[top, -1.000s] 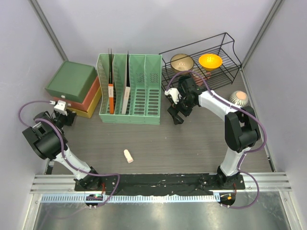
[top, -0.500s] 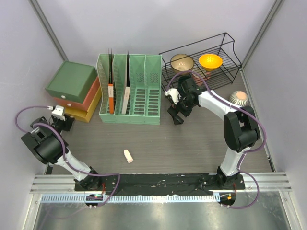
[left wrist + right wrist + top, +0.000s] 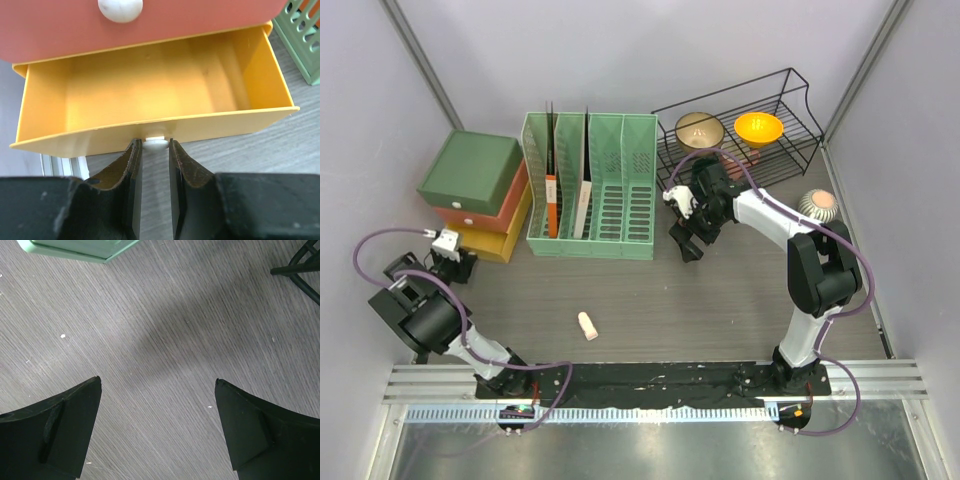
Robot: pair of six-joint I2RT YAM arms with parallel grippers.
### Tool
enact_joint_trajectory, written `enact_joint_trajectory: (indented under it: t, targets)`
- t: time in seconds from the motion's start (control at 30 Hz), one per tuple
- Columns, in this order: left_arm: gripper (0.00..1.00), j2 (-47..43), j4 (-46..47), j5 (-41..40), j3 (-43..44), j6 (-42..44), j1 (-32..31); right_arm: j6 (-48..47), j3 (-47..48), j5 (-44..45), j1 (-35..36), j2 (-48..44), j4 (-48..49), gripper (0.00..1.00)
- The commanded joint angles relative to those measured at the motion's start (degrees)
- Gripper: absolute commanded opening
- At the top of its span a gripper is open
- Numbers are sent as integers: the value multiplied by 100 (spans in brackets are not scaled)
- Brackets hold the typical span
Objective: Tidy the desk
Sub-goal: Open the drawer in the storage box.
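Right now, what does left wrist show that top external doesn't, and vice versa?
Left wrist only: the open yellow plastic drawer shows nothing inside, and the left jaws are shut on its small white round knob. Top external only: the small cream cylinder lying on the dark wood-grain desk, the black wire rack holding an orange bowl, and the right arm. Both: the yellow drawer, the red drawer above it, the green slotted file rack, desk surface.

Pale lavender-grey panels enclose the scene: a far wall (image 3: 640,50), a left wall (image 3: 355,130) and a right wall (image 3: 925,170), joined by slanting grey metal corner posts (image 3: 420,62). Soft, even light falls throughout, and a brushed metal sheet (image 3: 650,450) gleams nearest.
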Motion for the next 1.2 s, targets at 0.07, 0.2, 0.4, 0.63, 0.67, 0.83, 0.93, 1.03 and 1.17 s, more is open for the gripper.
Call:
enact_joint_trajectory:
  t: [0.07, 0.2, 0.4, 0.63, 0.67, 0.83, 0.93, 1.03, 1.17]
  targets:
    - [16, -250, -629, 462, -187, 464, 198, 12, 223, -109, -15, -63, -25, 100]
    - [27, -417, -1016, 498, -214, 780, 260, 12, 250, -118, -15, -63, -43, 100]
    - [55, -663, -1192, 454, -319, 921, 251, 21, 267, -92, -6, -10, -52, 100]
    - [67, -1146, -3080, 366, 5, 1650, 462, 21, 250, -74, -6, -19, -78, 100]
    - [68, -1208, -3326, 357, 119, 1912, 506, 30, 259, -83, -6, -19, -69, 100]
    - [79, -1638, -4453, 349, 243, 2486, 804, 47, 294, -74, 2, 7, -104, 99]
    - [81, -1840, -4802, 305, 296, 2687, 945, 47, 285, -39, 2, -19, -131, 100]
    - [81, -2077, -5277, 243, 427, 2705, 1042, 83, 294, 40, 2, -71, -157, 100]
    - [81, -2403, -7164, 304, 928, 4226, 1042, 126, 399, 180, 2, -116, -227, 100]
